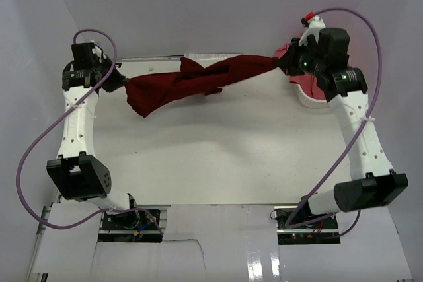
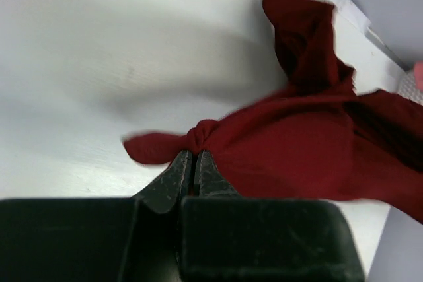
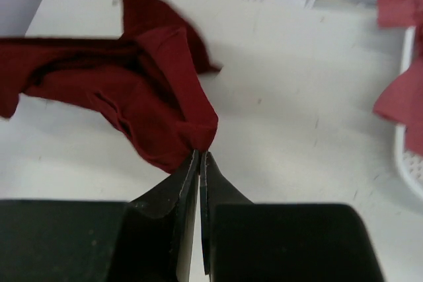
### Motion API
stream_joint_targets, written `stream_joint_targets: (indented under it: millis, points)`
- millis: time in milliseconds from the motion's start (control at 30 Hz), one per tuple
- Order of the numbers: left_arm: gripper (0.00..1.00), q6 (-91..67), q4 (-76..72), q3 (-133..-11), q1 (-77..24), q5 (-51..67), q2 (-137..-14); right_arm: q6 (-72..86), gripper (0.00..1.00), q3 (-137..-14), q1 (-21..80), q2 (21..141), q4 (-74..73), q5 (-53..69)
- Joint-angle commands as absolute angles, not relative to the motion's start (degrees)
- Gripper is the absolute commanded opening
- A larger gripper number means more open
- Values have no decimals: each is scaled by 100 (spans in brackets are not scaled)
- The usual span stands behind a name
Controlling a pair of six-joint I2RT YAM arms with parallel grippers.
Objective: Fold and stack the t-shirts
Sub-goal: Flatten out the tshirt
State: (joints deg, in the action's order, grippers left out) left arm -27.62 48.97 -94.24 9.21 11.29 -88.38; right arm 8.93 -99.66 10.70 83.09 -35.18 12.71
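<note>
While strung between left gripper (image 1: pixel 122 82) at 10 o'clock and right gripper (image 1: pixel 281 64) at 2, both clamped on tiny nubs of shirt (image 1: pixel 192 85), could easily slip out and land all bunched.

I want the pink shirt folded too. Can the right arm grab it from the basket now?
Probably not yet. The right claw is shut on the maroon shirt, stretched to the left claw. The pink shirt lies close by in the basket, nothing else between.
</note>
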Motion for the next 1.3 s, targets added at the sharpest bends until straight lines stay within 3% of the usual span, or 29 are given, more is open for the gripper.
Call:
stream_joint_targets:
  millis: [0,67,100,200,267,367,600,933,1267]
  points:
    - [4,-2848,4693,-8896,817,1555,-8271,1045,8,-8732,1125,7622,-3245,1819]
    - [6,-2664,4658,-8273,817,1678,-8244,1125,8,-7501,1134,7024,-3068,1846]
    - [14,-2611,4589,-8053,817,1714,-8227,1151,8,-7201,1151,6857,-3059,1811]
    - [54,-2479,4509,-7323,817,1749,-8130,1169,8,-6400,1169,6391,-3234,1653]
    - [65,-2487,4448,-7041,817,1740,-7999,1169,8,-6092,1178,6109,-3436,1417]
    - [98,-2479,4438,-6856,817,1696,-7858,1160,8,-5933,1178,5863,-3778,1248]
    - [98,-2242,4675,-6408,686,2450,-7471,1116,8,-5730,1178,5625,-3937,976]
    - [98,-2961,4992,-5433,-1914,2163,-6997,1204,8,-5599,1187,6371,-3235,1063]
    - [98,-2857,4949,-5054,-2250,1495,-7409,1186,8,-5995,1309,6671,-3471,932]
